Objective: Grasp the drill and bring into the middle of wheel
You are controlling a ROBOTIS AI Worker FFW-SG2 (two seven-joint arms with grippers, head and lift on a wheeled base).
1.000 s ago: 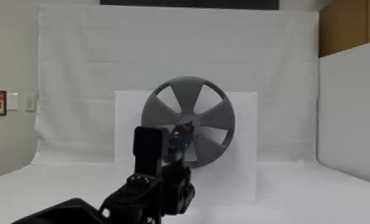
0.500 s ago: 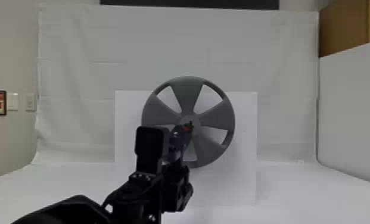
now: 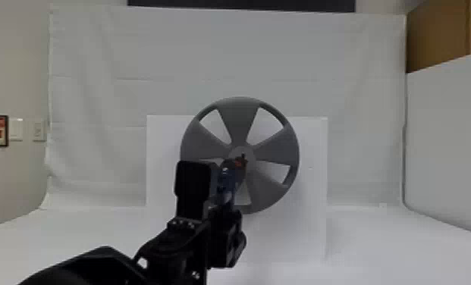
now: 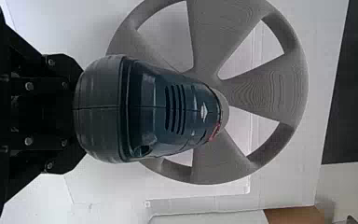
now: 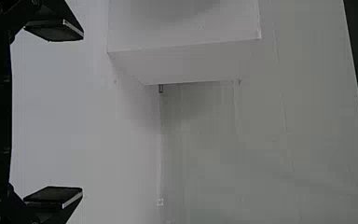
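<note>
My left gripper (image 3: 213,201) is shut on the blue and black drill (image 3: 228,183), in front of the grey five-spoked wheel (image 3: 239,117). The drill's reddish front end overlaps the lower right part of the wheel's hub; any contact there cannot be told. In the left wrist view, the drill (image 4: 163,109) extends from my left gripper (image 4: 70,112) toward the hub of the wheel (image 4: 270,91), covering much of it. The fingertips are hidden behind the drill's rear. My right gripper (image 5: 65,113) stands open and holds nothing, its two pads apart.
Behind the wheel stands a white box-like panel (image 3: 310,189) on the white table (image 3: 397,235). A white curtain (image 3: 170,53) hangs at the back, and a white partition (image 3: 450,136) runs along the right, with brown boxes (image 3: 439,34) beyond it.
With the drill held in it, my left gripper has shifted very slightly to the right. The wheel has kept its place.
</note>
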